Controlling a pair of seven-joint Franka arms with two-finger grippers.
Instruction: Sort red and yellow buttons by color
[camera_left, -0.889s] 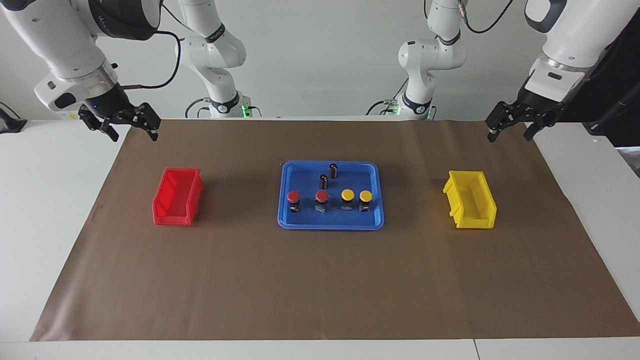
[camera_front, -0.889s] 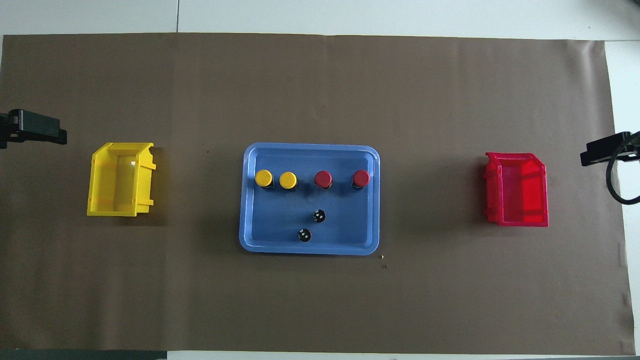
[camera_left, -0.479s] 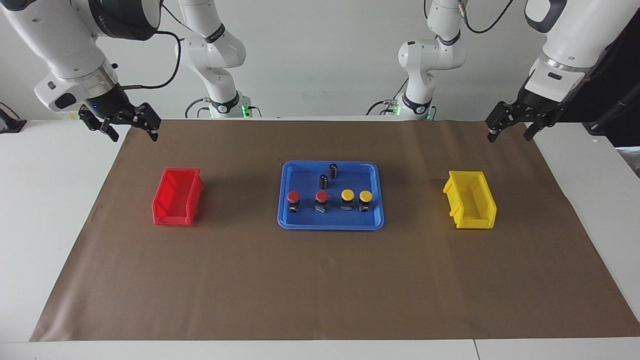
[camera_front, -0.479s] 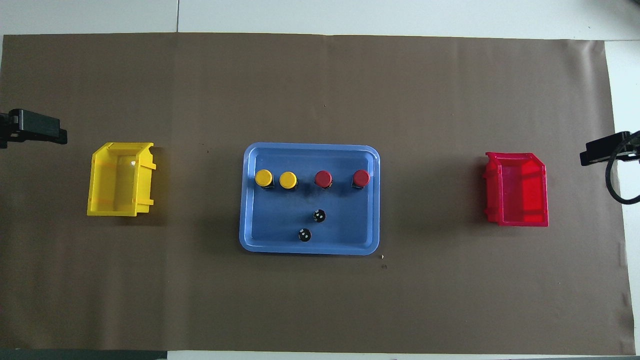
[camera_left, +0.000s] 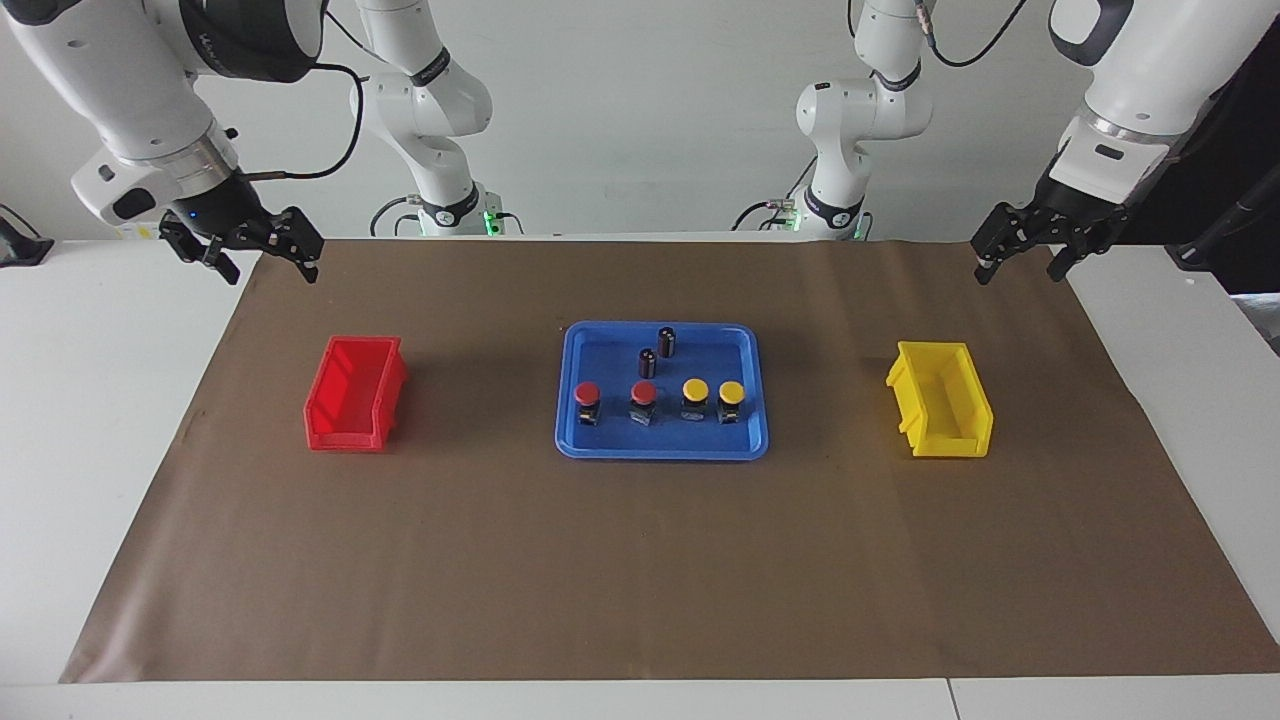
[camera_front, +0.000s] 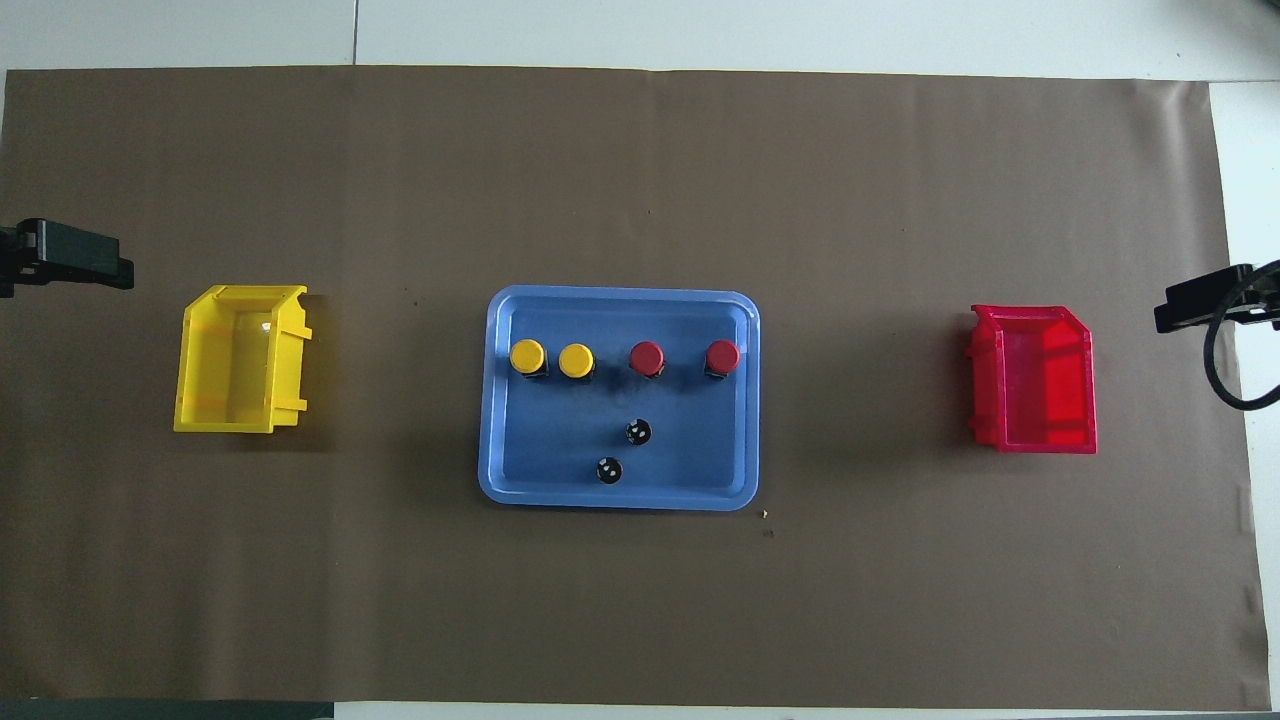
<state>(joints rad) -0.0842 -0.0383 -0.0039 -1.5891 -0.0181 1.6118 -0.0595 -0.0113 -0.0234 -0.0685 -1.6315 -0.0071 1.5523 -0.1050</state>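
Two red buttons (camera_left: 587, 392) (camera_left: 644, 392) and two yellow buttons (camera_left: 695, 388) (camera_left: 732, 392) stand upright in one row on a blue tray (camera_left: 600, 446). From overhead the yellow buttons (camera_front: 527, 355) (camera_front: 576, 360) lie toward the left arm's end of the tray (camera_front: 620, 498), and the red buttons (camera_front: 646, 357) (camera_front: 722, 355) toward the right arm's end. My right gripper (camera_left: 268, 262) hangs open and empty over the brown mat's corner, above the level of the red bin (camera_left: 345, 436). My left gripper (camera_left: 1020, 266) hangs open and empty over the other corner, by the yellow bin (camera_left: 945, 446).
Two dark black-topped cylinders (camera_left: 666, 341) (camera_left: 647, 362) stand on the tray, nearer to the robots than the buttons. The empty yellow bin (camera_front: 225, 422) sits toward the left arm's end of the table. The empty red bin (camera_front: 1040, 441) sits toward the right arm's end. A brown mat (camera_front: 640, 620) covers the table.
The right gripper has drifted very slightly. The buttons, tray, bins and left gripper have not moved.
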